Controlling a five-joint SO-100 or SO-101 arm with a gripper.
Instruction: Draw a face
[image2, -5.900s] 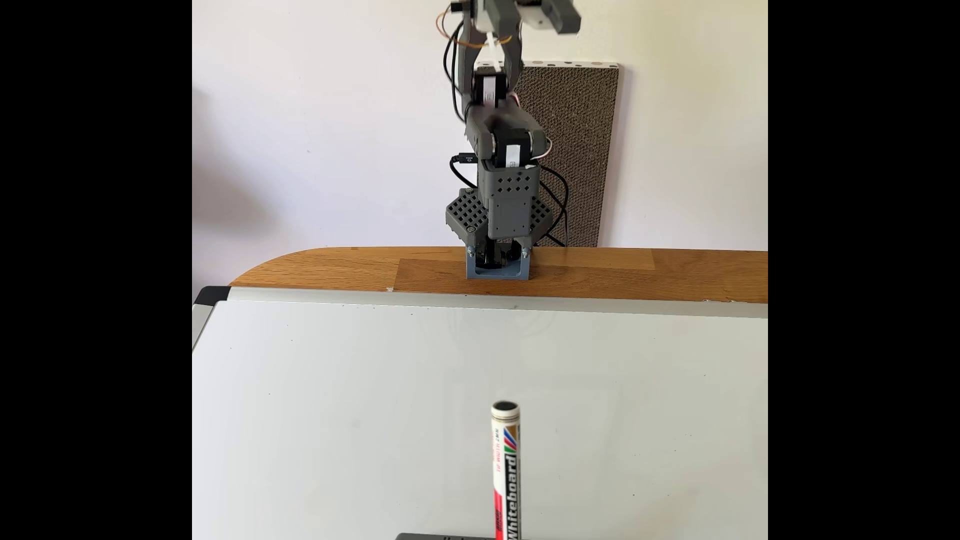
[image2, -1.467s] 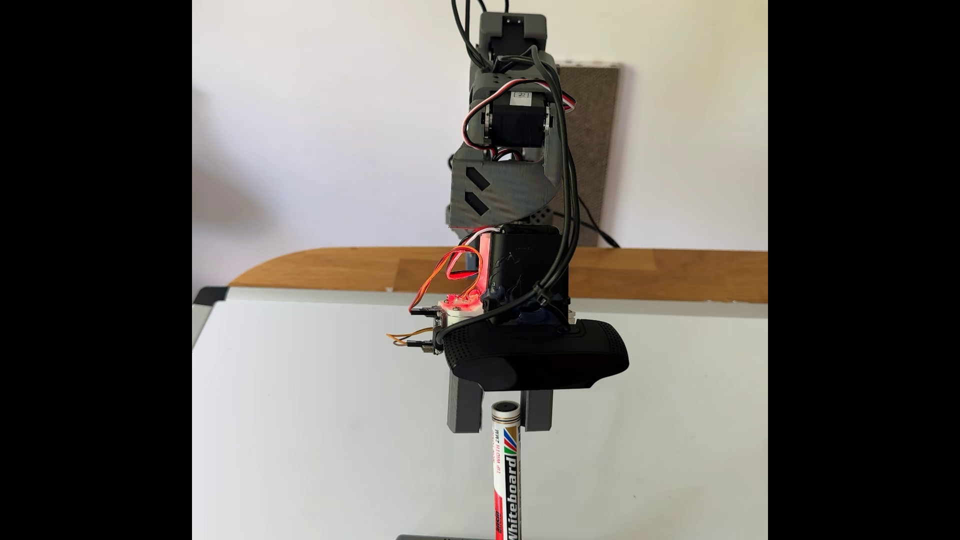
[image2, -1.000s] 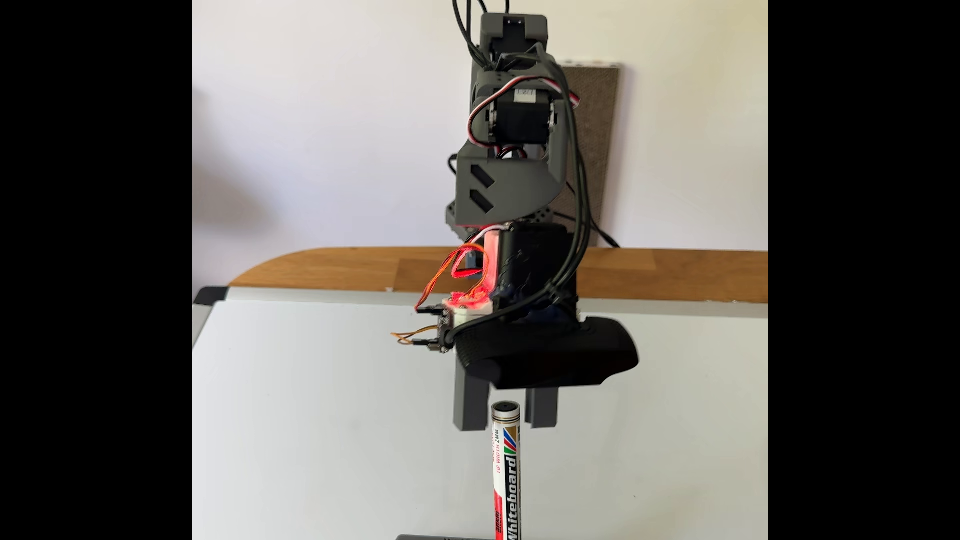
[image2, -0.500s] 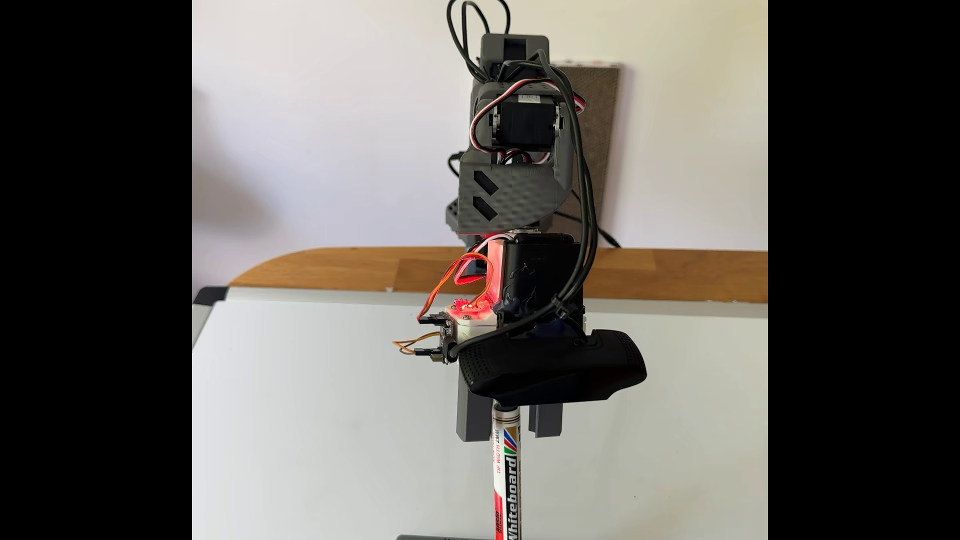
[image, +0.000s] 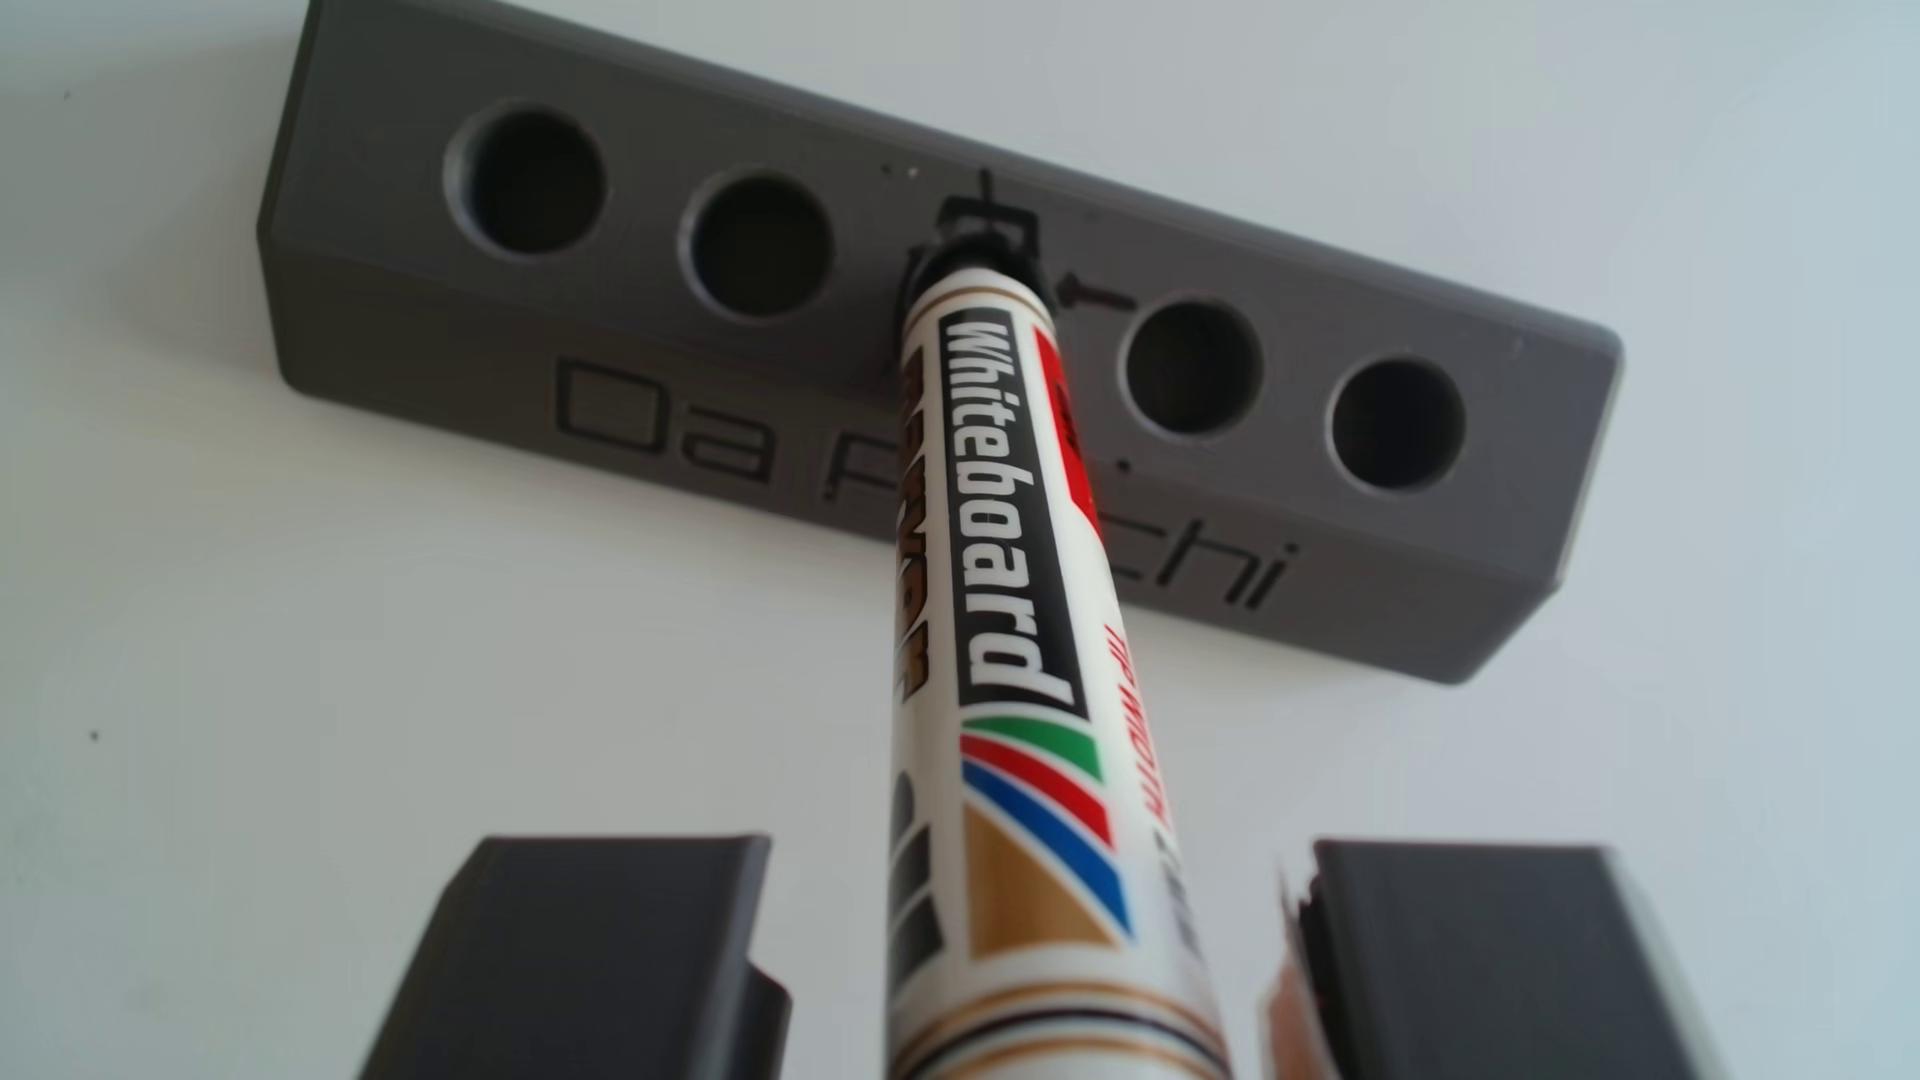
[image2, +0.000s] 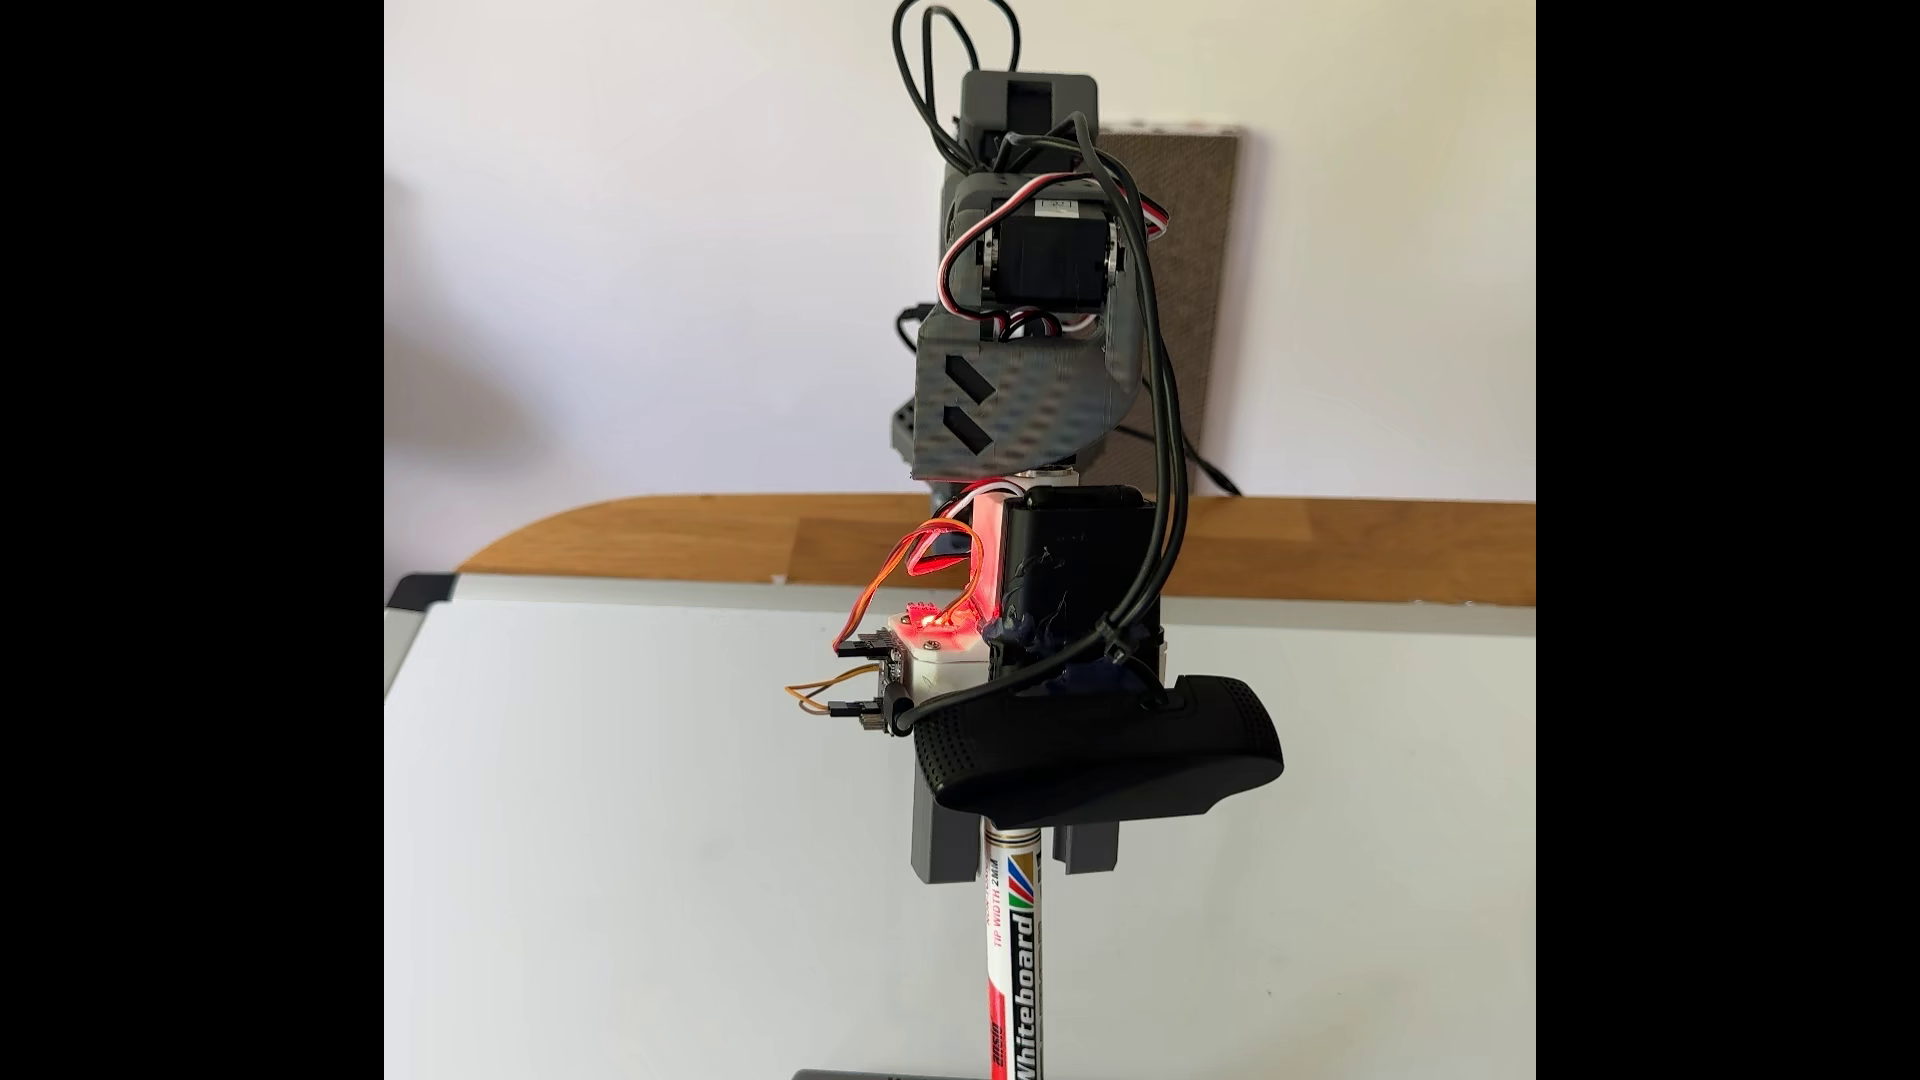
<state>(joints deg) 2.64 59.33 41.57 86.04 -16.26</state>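
**Gripper lower around the marker**

Compared with half a second ago, the gripper (image2: 1013, 872) sits slightly lower, fingers wide apart, flanking the upright marker (image2: 1013, 966) at lower centre, untouched. The marker stands in the grey block's (image: 416, 301) middle hole; no face shows on the whiteboard (image2: 644, 831).

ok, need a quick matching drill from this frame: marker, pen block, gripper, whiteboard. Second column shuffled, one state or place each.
Things:
1. marker
2. pen block
3. gripper
4. whiteboard

States or places:
A. lies flat on the wooden table, no drawing visible on it
B. stands upright in the middle hole
C. open, one finger on each side of the marker barrel
D. dark grey, four holes empty, lettering on its front face

Pairs: 1-B, 2-D, 3-C, 4-A
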